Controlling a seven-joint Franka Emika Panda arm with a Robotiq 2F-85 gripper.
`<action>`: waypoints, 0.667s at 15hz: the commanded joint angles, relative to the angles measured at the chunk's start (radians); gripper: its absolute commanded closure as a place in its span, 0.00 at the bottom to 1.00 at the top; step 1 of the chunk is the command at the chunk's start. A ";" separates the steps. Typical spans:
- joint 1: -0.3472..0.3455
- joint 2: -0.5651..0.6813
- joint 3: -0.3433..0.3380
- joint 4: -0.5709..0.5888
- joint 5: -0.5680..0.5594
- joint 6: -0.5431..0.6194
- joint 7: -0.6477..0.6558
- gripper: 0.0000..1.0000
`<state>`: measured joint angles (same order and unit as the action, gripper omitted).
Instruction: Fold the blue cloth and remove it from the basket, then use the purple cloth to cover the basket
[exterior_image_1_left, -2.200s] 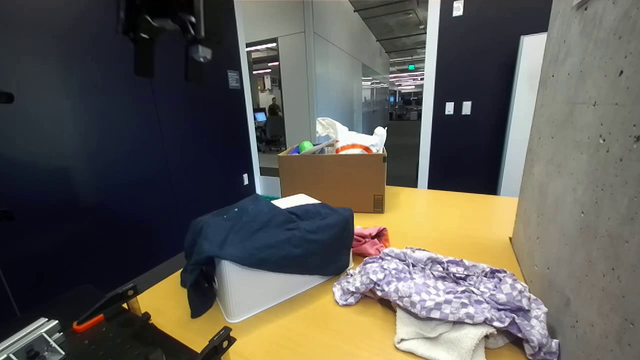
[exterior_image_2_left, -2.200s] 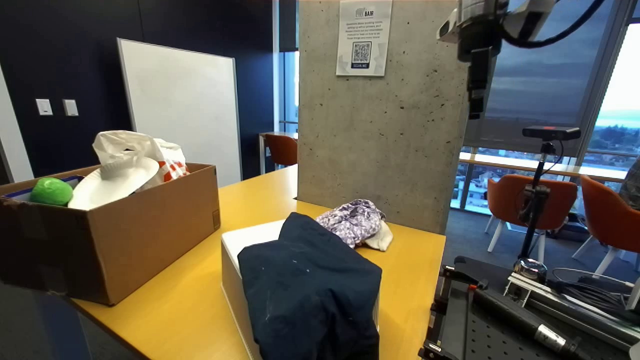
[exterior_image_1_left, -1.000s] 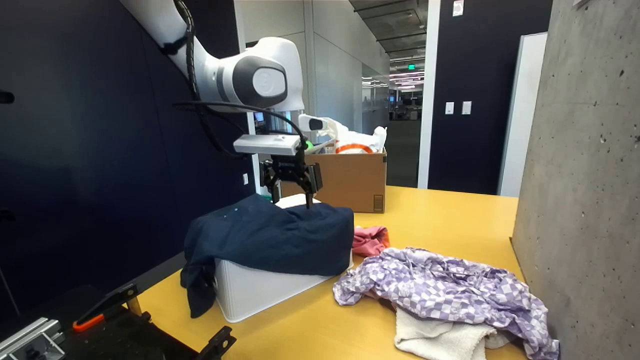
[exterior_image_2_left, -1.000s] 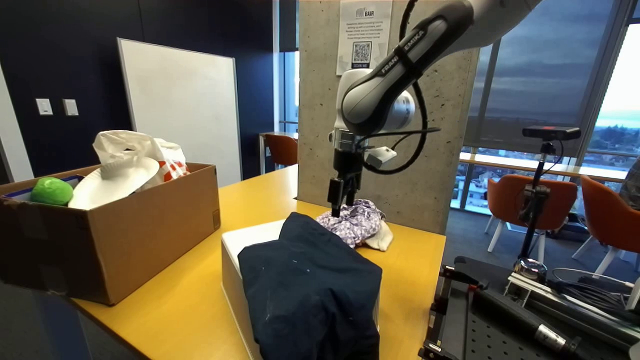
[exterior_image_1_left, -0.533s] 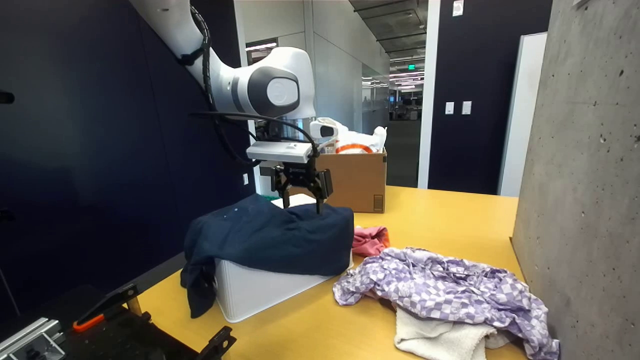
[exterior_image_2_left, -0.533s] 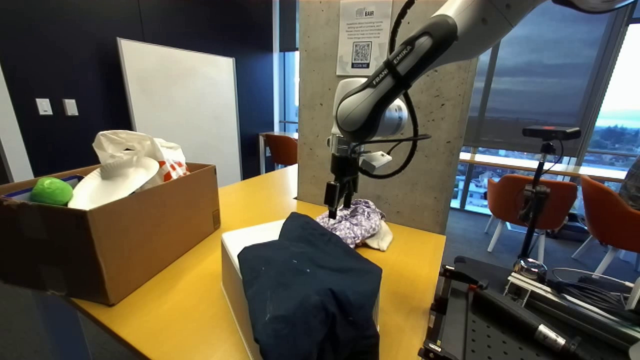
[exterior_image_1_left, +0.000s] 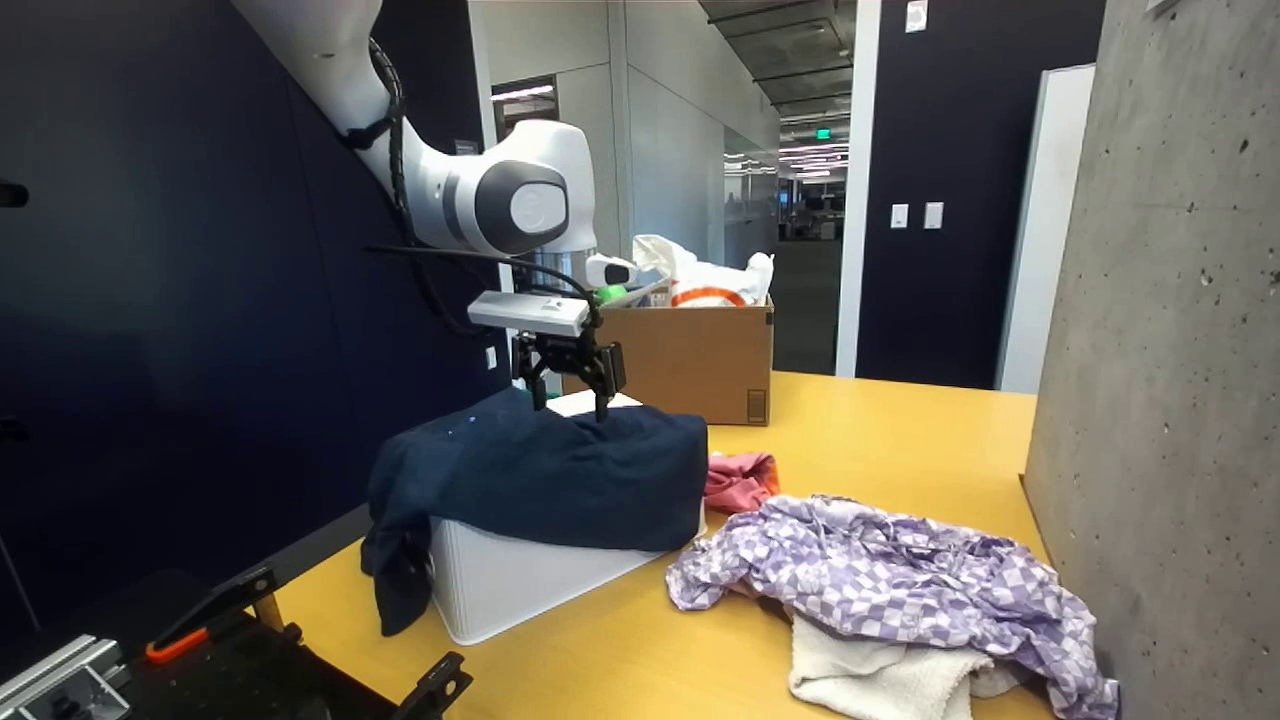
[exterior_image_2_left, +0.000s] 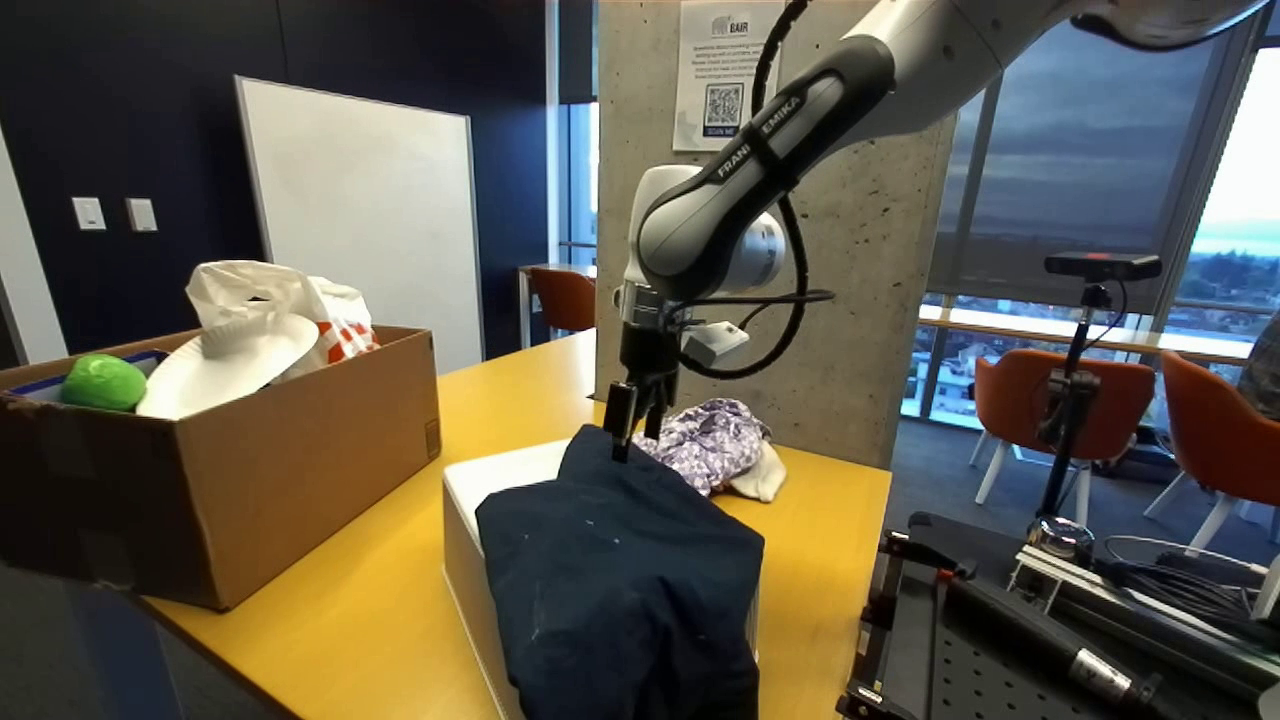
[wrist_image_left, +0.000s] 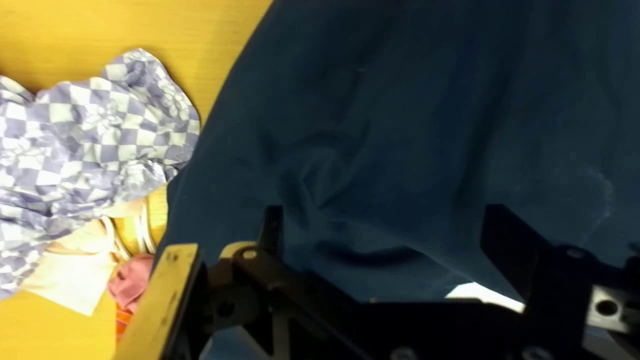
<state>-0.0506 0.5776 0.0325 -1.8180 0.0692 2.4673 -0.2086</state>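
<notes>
Yellow table (exterior_image_1_left: 870, 440), navy walls (exterior_image_1_left: 180, 300), concrete pillar (exterior_image_1_left: 1160, 400)
Blue cloth (exterior_image_2_left: 620, 570) draped over white basket (exterior_image_1_left: 520, 582) on the table; pincer (exterior_image_1_left: 570, 410) spread above, contact with the cloth hard to tell. Purple checked cloth (exterior_image_1_left: 900, 580) crumpled near the pillar, partly on top of cream cloth (exterior_image_1_left: 880, 680); pinkish cloth (exterior_image_1_left: 740, 485) near the basket. Cardboard box (exterior_image_1_left: 690, 360) also on the table, white bag (exterior_image_1_left: 715, 278) sticking out; in an exterior view, whiteboard (exterior_image_2_left: 365, 220) and orange chairs (exterior_image_2_left: 1118, 400) farther off.

A gap separates the basket (exterior_image_2_left: 468, 575) from the carton (exterior_image_2_left: 320, 455)
</notes>
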 joint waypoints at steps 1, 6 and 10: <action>0.009 0.112 0.026 0.123 -0.016 -0.013 -0.010 0.00; 0.024 0.218 0.040 0.224 -0.027 -0.045 -0.011 0.26; 0.029 0.197 0.048 0.217 -0.024 -0.039 -0.008 0.57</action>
<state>-0.0181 0.7734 0.0661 -1.6219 0.0564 2.4500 -0.2126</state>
